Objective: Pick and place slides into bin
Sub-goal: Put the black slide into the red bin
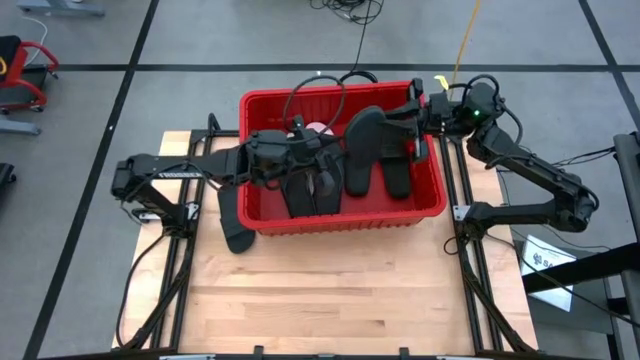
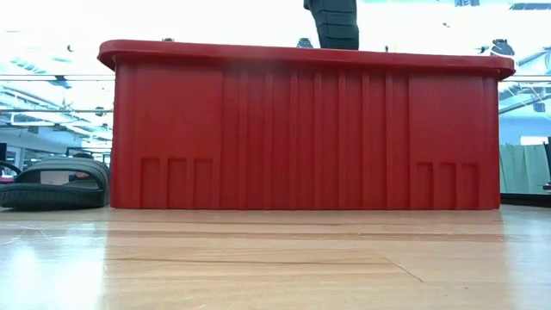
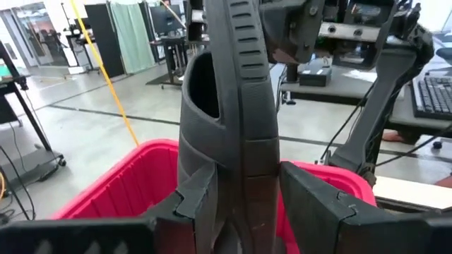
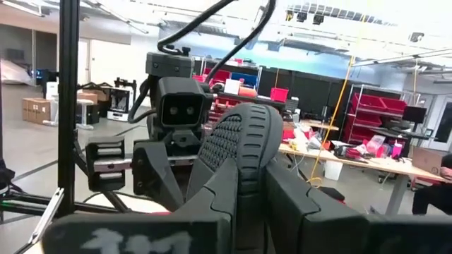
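The red bin (image 1: 262, 215) stands at the table's middle, and its near wall fills the low view (image 2: 301, 129). Both grippers are over it, shut on one black wide-strap slide (image 1: 365, 140). My left gripper (image 1: 335, 160) reaches in from the table's left and my right gripper (image 1: 405, 125) from the right. Other black slides (image 1: 300, 195) (image 1: 398, 175) and a pale one (image 1: 318, 130) lie in the bin. One black slide (image 1: 235, 225) lies sole-down on the table by the bin's left wall and also shows in the low view (image 2: 52, 185). My left gripper (image 3: 247, 212) pinches the slide's nearer end (image 3: 244, 176) between its two fingers (image 3: 194, 204), which come level from the table's left. The slide stands on edge, its strap (image 3: 201, 92) to one side, and runs away toward the right gripper (image 3: 296, 28). It is lifted over the bin. My right gripper (image 4: 244, 190) pinches the slide's other end (image 4: 247, 159) between its two fingers (image 4: 296, 204), coming from the table's right. The ribbed sole (image 4: 233, 134) faces its camera. The left arm's wrist (image 4: 176, 106) shows just beyond the slide.
The bin's tall walls and thick rim (image 2: 301, 56) stand below both grippers. A dark ribbed part (image 2: 331, 21) shows above the rim. Bare wooden table (image 1: 330, 300) lies between the bin and the near edge. Cables (image 1: 340, 85) trail behind the bin.
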You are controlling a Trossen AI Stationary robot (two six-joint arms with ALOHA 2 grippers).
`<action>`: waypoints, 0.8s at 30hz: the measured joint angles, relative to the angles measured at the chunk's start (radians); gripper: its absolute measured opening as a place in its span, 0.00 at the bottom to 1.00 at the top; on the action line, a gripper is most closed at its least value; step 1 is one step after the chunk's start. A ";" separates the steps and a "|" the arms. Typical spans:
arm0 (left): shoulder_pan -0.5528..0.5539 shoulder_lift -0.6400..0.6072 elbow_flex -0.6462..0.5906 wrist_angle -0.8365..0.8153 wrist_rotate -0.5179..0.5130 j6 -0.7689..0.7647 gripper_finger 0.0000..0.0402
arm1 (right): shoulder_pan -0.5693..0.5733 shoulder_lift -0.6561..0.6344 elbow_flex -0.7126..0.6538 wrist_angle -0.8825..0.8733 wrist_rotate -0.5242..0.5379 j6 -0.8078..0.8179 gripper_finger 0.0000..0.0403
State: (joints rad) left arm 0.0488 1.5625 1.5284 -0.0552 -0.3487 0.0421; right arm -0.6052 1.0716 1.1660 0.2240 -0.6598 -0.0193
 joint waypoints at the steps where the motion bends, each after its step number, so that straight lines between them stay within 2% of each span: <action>1: 0.001 0.002 0.000 -0.001 0.000 -0.005 0.37 | 0.000 0.002 0.000 0.001 0.000 0.000 0.09; 13: -0.002 0.018 0.000 0.013 0.006 -0.011 0.37 | 0.000 0.003 0.000 0.012 0.005 -0.019 0.09; 24: -0.002 0.018 0.000 0.049 -0.007 -0.126 0.37 | 0.000 0.003 0.000 0.015 0.008 -0.023 0.09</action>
State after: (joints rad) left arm 0.0463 1.5806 1.5284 -0.0063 -0.3557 -0.0842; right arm -0.6052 1.0743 1.1660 0.2386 -0.6518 -0.0423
